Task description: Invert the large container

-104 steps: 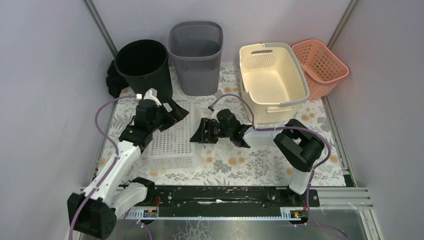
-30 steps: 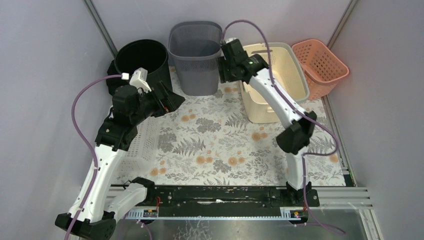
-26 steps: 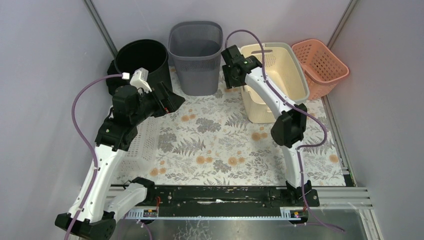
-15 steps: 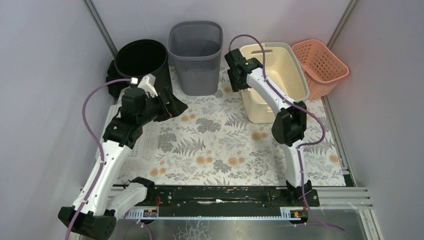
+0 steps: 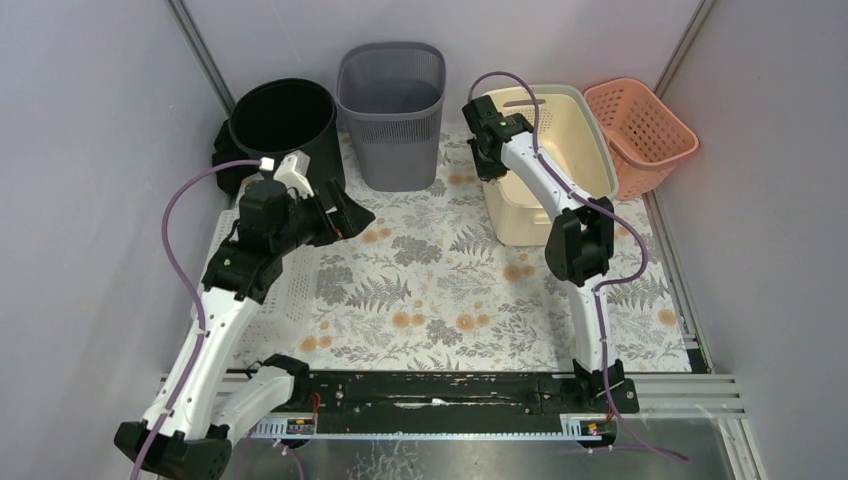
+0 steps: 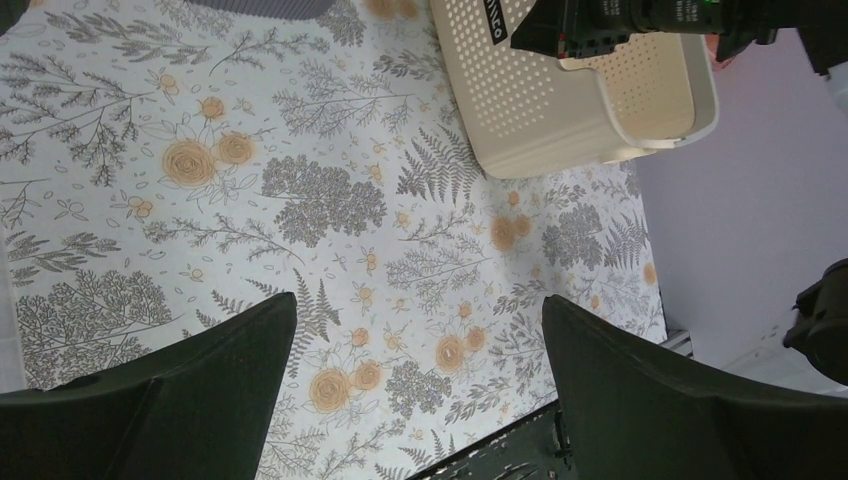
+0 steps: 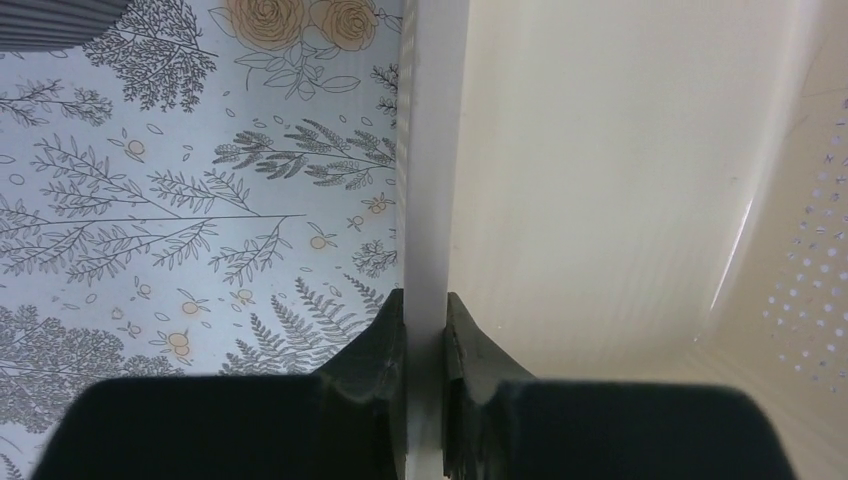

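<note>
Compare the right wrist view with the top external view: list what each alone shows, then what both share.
Only the right wrist view: how the right gripper pinches the side wall of the cream basket, one finger outside and one inside. Only the top external view: the black bin, the peach basket and the left gripper over the left side. Both: the cream basket and the floral mat under it.

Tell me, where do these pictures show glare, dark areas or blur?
Top external view: even, soft light, all sharp, faint shadows beside the cream basket. Right wrist view: a bright glare streak on the basket's inner wall; the right pincer is a dark shape. Left wrist view: the floral mat is sharp, the left pincer nearly black.
</note>
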Robot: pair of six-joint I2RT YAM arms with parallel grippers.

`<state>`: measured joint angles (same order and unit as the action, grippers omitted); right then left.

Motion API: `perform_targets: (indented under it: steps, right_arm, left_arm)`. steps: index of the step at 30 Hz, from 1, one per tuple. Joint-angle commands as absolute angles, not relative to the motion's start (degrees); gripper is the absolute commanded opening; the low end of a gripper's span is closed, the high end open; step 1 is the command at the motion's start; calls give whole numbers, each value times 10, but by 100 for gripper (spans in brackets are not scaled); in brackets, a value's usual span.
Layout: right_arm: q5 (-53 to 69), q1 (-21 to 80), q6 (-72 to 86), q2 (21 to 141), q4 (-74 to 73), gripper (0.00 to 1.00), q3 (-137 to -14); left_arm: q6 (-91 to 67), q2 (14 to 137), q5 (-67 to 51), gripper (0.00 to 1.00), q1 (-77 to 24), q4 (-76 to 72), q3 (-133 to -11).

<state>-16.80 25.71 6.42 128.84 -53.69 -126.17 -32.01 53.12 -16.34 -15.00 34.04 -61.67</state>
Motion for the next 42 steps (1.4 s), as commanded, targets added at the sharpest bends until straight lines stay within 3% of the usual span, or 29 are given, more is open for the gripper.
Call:
perform_targets:
  steps: [1, 4, 13, 21, 29, 37, 42]
  right_arm:
    - [-127, 254, 72, 1242, -553, 0, -1247]
    - [-105, 256, 105, 1172, -556, 0, -1188]
    - [-129, 337, 207, 920, -453, 0, -816]
    - [-130, 457, 282, 849, -385, 0, -649]
    - [-102, 458, 266, 845, -432, 0, -747]
    - [-23, 457, 286, 779, -423, 0, -870]
    - [55, 433, 320, 736, -347, 0, -857]
  left_arm:
    - [-327, 494, -174, 100, -151, 322, -593]
    - [-327, 479, -173, 100, -151, 332, -591]
    - [-328, 481, -178, 100, -152, 330, -577]
    - [-336, 494, -188, 100, -151, 294, -534]
    - [-334, 512, -178, 100, -151, 288, -538]
    - [-326, 509, -172, 100, -151, 331, -617]
    - [-319, 501, -151, 100, -151, 357, -650]
